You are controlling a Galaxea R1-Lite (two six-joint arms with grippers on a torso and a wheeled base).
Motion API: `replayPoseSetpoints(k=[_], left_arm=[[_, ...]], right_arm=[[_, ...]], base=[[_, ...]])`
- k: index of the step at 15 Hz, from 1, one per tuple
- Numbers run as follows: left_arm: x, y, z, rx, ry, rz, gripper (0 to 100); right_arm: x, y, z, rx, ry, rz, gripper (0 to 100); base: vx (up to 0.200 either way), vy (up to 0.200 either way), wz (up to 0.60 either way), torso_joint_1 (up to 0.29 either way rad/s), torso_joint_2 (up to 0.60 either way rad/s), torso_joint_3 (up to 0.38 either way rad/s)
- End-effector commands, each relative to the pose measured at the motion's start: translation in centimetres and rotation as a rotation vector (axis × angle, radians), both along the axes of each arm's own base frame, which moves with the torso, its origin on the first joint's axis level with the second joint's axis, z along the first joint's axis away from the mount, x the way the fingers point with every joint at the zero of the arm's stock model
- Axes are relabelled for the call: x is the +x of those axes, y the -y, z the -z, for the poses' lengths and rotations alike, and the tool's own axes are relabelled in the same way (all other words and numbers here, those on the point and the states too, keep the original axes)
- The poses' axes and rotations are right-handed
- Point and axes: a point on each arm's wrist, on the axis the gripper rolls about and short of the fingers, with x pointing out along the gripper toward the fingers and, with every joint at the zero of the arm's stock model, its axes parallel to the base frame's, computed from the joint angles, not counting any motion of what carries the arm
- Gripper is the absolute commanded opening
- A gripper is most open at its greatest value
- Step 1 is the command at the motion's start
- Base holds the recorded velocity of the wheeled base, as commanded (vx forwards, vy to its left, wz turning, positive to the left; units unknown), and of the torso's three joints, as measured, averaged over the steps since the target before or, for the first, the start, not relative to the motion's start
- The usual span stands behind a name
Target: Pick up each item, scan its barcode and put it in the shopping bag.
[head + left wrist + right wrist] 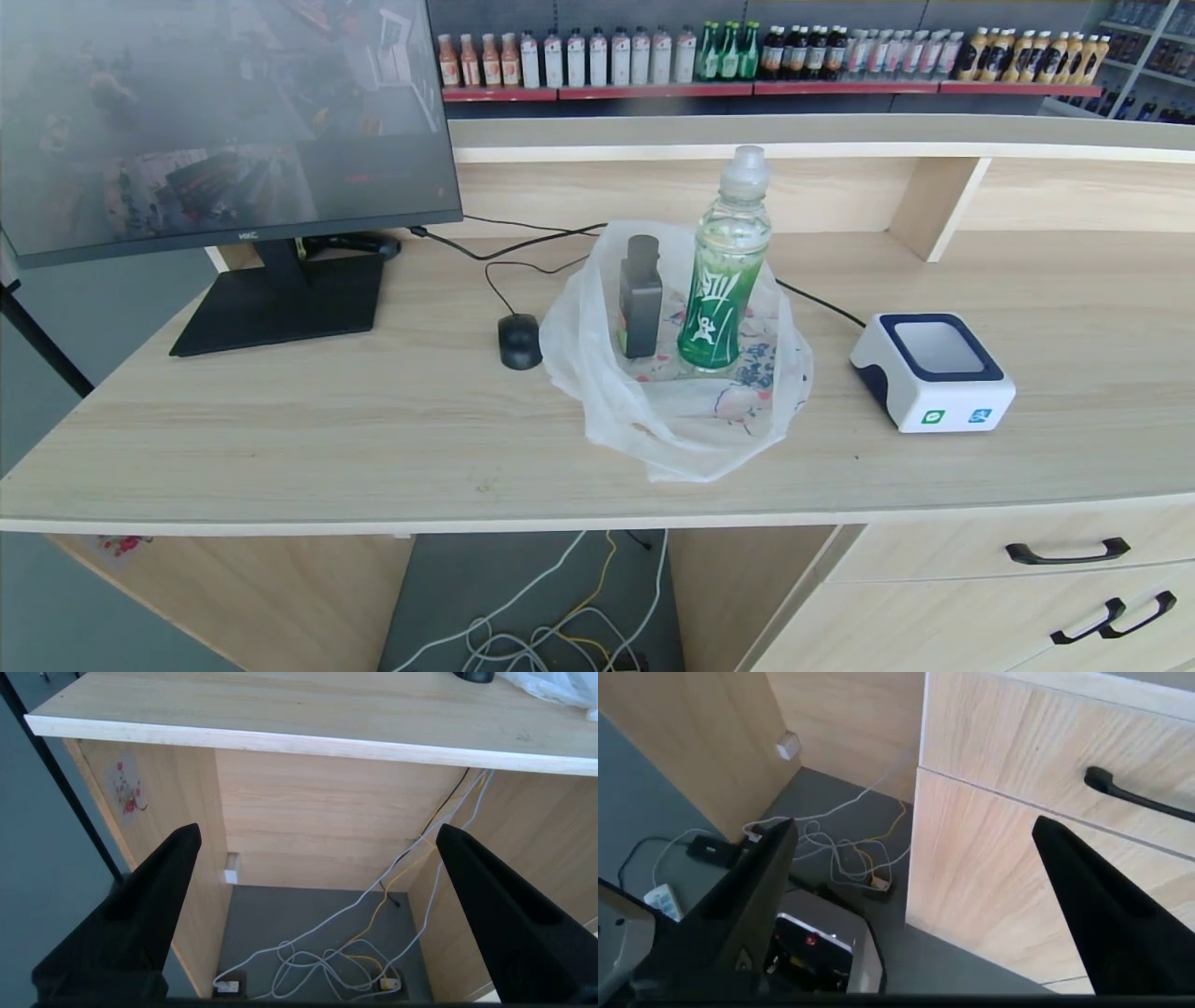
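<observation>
The left gripper (318, 833) has its fingers (149, 910) spread wide with nothing between them. It is low, before the edge of the counter (308, 719), facing loose cables (327, 952). The right gripper (915, 821) is likewise spread and empty, before a drawer front (999, 849) with a black handle (1139, 798). On the counter, 2 items stand upright inside the white shopping bag (672, 420): a green bottle (724, 280) and, just beside it, a dark grey container (640, 299). The barcode scanner (932, 371) sits near the bag, on the robot's right.
</observation>
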Motion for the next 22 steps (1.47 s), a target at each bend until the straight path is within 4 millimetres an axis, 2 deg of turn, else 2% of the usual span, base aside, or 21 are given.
replayPoseSetpoints(k=[1,6,9,11,13,16,18,22], left_arm=[[0.0,0.0,0.0,0.0,0.0,-0.001,100],[0.0,0.0,0.0,0.0,0.001,-0.001,100],[0.0,0.0,0.0,0.003,0.0,-0.001,100],[0.0,0.0,0.0,0.015,0.0,-0.001,100],[0.0,0.0,0.0,0.012,0.0,-0.001,100],[0.0,0.0,0.0,0.008,0.0,-0.001,100],[0.0,0.0,0.0,0.005,0.0,-0.001,100],[0.0,0.0,0.0,0.005,0.0,-0.001,100]], right_arm=[[-0.5,0.3,0.0,0.031,0.055,0.011,100],[-0.2,-0.5,-0.1,0.001,-0.021,0.439,100],[-0.6,-0.7,0.0,0.017,0.03,0.573,100],[-1.5,-0.7,0.2,0.044,0.127,0.569,100],[-1.3,-0.7,0.1,0.066,0.195,0.565,100],[-1.3,-0.7,0.3,0.061,0.179,0.551,100],[-1.3,-1.0,0.9,0.075,0.112,0.431,100],[-1.3,-1.0,0.9,0.056,0.116,0.424,100]], base=[[0.0,0.0,0.0,0.0,0.0,0.0],[0.0,0.0,0.0,0.0,0.0,0.0],[0.0,0.0,0.0,0.0,0.0,0.0],[0.0,0.0,0.0,0.0,0.0,0.0],[0.0,0.0,0.0,0.0,0.0,0.0],[0.0,0.0,0.0,0.0,0.0,0.0],[0.0,0.0,0.0,0.0,0.0,0.0],[0.0,0.0,0.0,0.0,0.0,0.0]])
